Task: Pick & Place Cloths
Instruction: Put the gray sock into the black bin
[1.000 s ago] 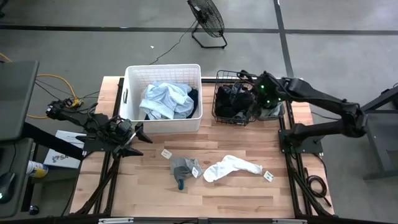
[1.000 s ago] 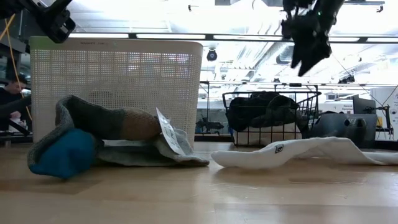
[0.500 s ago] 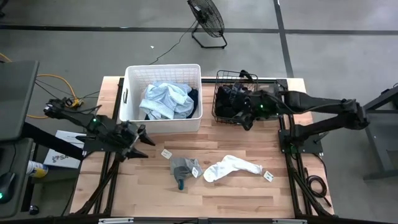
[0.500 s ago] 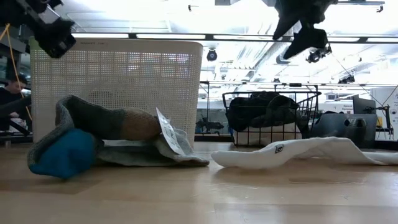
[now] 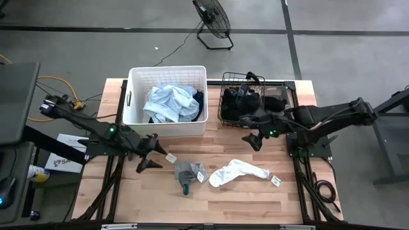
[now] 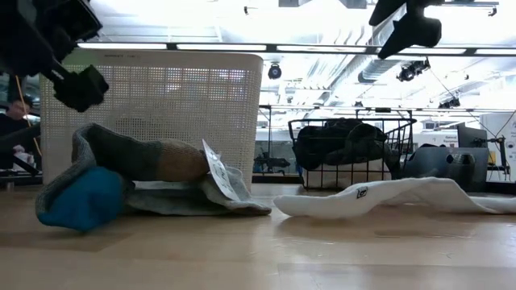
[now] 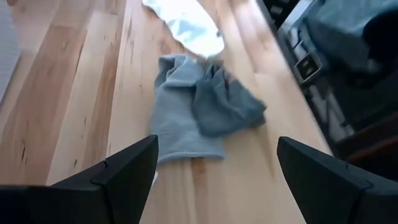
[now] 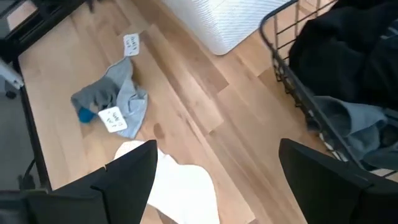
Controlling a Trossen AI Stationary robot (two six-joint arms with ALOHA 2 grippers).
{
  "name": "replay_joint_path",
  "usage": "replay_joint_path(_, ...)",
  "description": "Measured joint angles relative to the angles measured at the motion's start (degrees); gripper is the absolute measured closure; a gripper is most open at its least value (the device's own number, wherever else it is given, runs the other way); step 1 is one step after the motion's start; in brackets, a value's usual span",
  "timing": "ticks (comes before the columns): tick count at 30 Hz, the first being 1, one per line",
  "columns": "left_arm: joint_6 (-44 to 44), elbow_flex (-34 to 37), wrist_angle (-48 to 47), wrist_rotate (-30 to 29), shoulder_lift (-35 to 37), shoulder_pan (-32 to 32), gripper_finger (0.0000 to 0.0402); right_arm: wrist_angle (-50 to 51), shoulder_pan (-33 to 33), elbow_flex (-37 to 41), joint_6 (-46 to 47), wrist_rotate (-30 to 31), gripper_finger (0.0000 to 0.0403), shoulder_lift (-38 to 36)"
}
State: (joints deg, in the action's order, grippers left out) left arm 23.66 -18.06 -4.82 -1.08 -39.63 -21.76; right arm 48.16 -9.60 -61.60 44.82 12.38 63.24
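Observation:
A grey cloth (image 5: 190,172) with a blue patch and a white tag lies crumpled on the table's middle near part; it also shows in the left wrist view as the grey cloth (image 7: 199,106). A white cloth (image 5: 238,171) lies flat to its right. My left gripper (image 5: 148,158) hangs open, tipped down, left of the grey cloth and clear of it. My right gripper (image 5: 251,139) hangs open above the table, just beyond the white cloth (image 8: 180,180). Light blue cloths (image 5: 169,102) fill the white tub; dark cloths (image 5: 241,102) lie in the wire basket.
The white tub (image 5: 135,96) stands at the table's far left of middle, the black wire basket (image 5: 223,115) to its right. Loose white tags (image 5: 170,157) (image 5: 276,181) lie on the wood. Bare tabletop lies along the near edge.
My left gripper has come down and moved toward the table's right, nearer the grey cloth, tipping its fingers downward. My right gripper has swung from above the wire basket toward the near edge, out over the bare wood beyond the white cloth. Both stay open; the cloths have not moved.

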Motion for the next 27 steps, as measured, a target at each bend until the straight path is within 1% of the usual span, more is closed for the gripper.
replay_joint_path(9,-7.1,-0.69,11.74,-1.43,-15.91,-0.01,0.0078,0.0,-5.26,0.0,-0.68,1.03,0.0076,0.02)
replay_joint_path(13,-10.96,-4.56,12.56,-2.83,-23.46,-0.02,0.0078,0.02,-6.78,0.0,-1.64,1.05,0.0076,0.02)
replay_joint_path(19,-19.01,-10.97,12.34,-7.14,-34.65,-0.02,0.0078,0.06,-7.85,0.02,-3.02,1.07,0.0076,0.02)
replay_joint_path(22,-19.28,-13.21,12.27,-10.07,-39.45,0.0,0.0078,0.17,-7.85,0.02,-3.29,1.03,0.0076,0.02)
replay_joint_path(24,-18.75,-14.32,11.88,-11.12,-42.0,0.0,0.0078,0.17,-7.83,0.02,-4.23,1.04,0.0076,0.02)
replay_joint_path(27,-15.62,-15.5,11.59,-11.48,-45.07,0.0,0.0078,0.17,-7.83,0.02,-4.55,1.0,0.0076,0.02)
